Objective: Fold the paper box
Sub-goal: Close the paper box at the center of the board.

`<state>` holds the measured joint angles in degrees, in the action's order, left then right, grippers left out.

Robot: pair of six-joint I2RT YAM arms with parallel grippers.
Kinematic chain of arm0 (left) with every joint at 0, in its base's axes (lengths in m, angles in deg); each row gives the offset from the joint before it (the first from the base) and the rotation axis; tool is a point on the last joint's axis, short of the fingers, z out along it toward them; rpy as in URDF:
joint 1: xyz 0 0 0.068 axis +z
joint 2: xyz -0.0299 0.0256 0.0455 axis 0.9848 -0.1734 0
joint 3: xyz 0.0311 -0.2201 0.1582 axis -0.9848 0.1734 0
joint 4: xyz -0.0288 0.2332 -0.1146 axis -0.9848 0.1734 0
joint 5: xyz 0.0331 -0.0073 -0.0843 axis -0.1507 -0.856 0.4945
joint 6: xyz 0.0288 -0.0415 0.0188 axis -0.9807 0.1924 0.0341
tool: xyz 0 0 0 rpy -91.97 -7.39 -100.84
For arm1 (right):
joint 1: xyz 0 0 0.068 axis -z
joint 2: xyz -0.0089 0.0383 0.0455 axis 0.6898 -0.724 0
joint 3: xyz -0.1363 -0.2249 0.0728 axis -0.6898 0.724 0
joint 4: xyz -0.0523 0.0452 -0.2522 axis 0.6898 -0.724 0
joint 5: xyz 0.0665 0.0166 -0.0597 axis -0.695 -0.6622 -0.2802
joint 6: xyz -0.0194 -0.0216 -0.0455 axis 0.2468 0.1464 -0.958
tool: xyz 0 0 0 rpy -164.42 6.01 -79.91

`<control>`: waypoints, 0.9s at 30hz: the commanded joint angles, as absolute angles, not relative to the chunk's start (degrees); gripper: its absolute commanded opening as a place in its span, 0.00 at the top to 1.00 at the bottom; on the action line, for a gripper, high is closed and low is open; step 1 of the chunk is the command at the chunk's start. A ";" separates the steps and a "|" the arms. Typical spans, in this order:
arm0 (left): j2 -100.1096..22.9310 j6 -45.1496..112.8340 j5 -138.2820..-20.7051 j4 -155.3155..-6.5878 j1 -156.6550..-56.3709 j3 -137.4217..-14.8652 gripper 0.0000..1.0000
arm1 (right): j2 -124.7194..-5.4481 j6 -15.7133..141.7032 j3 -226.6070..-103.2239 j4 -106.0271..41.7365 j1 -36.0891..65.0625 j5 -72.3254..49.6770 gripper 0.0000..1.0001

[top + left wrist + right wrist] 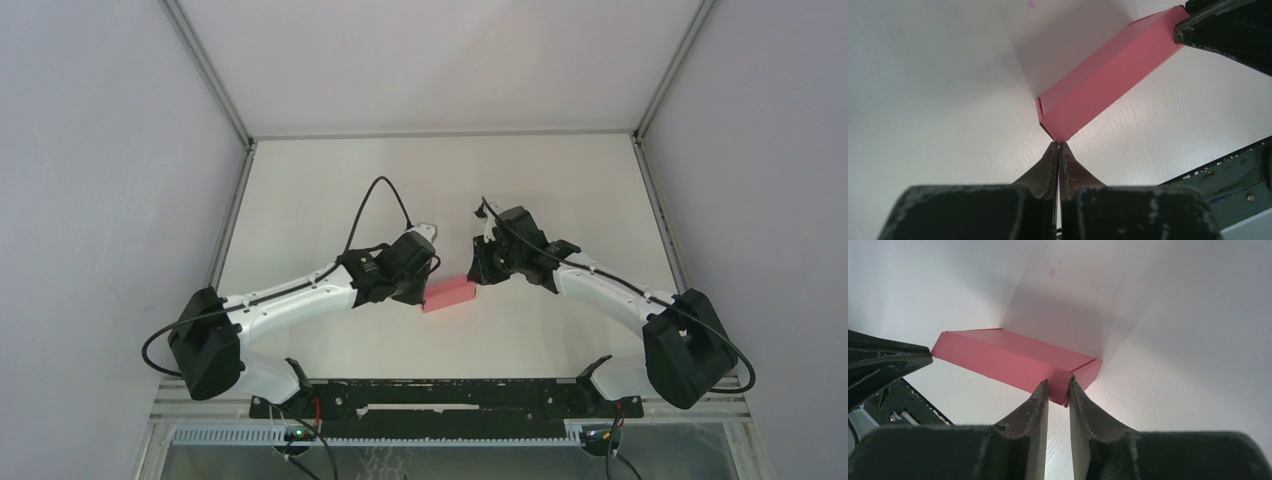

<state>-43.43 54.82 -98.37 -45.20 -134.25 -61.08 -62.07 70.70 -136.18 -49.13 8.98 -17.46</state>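
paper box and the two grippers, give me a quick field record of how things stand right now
item: paper box, pink, folded up into a long flat block
position: held above the white table, spanning the gap between the two arms
left gripper: shut, tips at one end corner of the box; whether they pinch any cardboard cannot be told
right gripper: closed on the edge at the opposite end of the box
box ends: flap seam visible at the right gripper's end

One paper box (pixel 447 294) is shown at frame centre. Two arms, left arm (pixel 290 300) and right arm (pixel 610 290), and two grippers, left gripper (pixel 424 288) and right gripper (pixel 481 268), are counted.
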 commanded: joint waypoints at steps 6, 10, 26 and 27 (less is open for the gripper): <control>-39.98 55.20 -103.09 -45.07 -134.05 -63.90 0.98 | -63.72 70.16 -133.05 -56.95 8.28 -15.36 0.73; -38.75 55.15 -103.22 -45.35 -133.54 -63.96 0.98 | -63.80 70.16 -133.05 -56.86 8.20 -15.45 0.73; -41.63 55.05 -100.50 -48.77 -133.45 -63.49 0.98 | -63.98 70.15 -132.63 -56.51 8.11 -15.64 0.73; -41.73 55.05 -100.32 -48.94 -133.47 -63.52 0.98 | -63.98 70.15 -132.61 -56.44 8.11 -15.61 0.73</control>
